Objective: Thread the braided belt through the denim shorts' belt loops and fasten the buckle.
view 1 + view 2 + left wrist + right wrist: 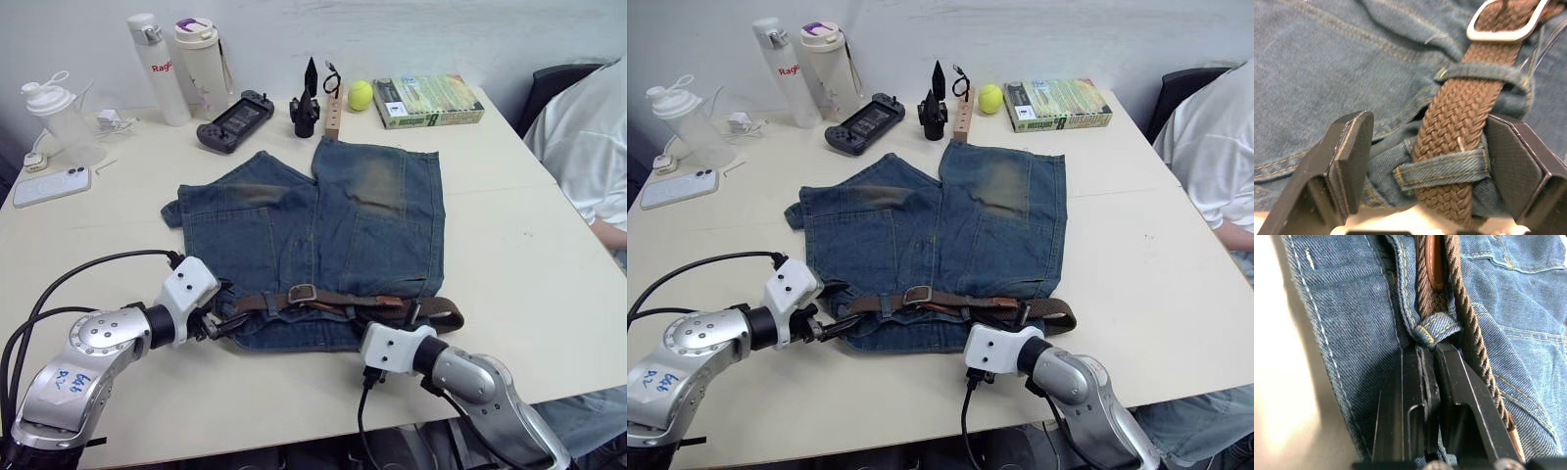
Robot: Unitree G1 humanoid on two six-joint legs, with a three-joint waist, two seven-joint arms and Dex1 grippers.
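Denim shorts [323, 230]: flat mid-tabletop, waistband toward the near edge, where we work.
Right gripper [1431, 357]: fingers pinched together on a belt loop [1432, 329]; we hold it.
Left gripper [1425, 161]: fingers apart astride braided belt [1459, 127]; we close squarely.
Buckle [302, 293]: mid-waistband, belt through it; we check the prong.

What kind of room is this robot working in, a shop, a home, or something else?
Probably an office or lab used for robot trials rather than a shop. A plain pale table holds everyday clutter: water bottles, a phone, a handheld game console and a book. A person sits at its edge.
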